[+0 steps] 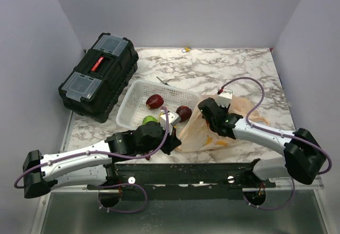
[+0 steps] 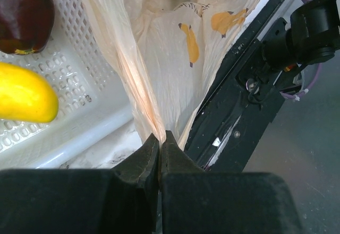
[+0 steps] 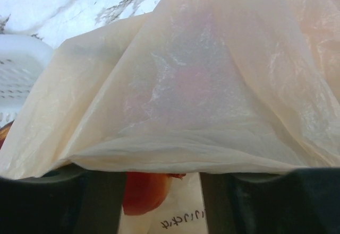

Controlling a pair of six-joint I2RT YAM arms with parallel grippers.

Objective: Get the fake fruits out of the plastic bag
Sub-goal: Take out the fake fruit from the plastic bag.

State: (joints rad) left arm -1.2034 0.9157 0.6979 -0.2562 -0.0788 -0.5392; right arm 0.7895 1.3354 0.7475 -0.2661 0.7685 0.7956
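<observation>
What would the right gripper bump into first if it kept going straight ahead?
Probably the plastic bag: its film hangs across the open right gripper. A reddish fruit shows just behind; depth unclear.

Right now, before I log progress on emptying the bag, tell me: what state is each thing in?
toolbox: lid closed.
white basket: upright, holding two dark red fruits, a green fruit and a yellow fruit.
plastic bag: crumpled, a reddish fruit under its film.
left gripper: jaws shut on the plastic bag's edge.
right gripper: jaws open, bag film draped over them.
</observation>
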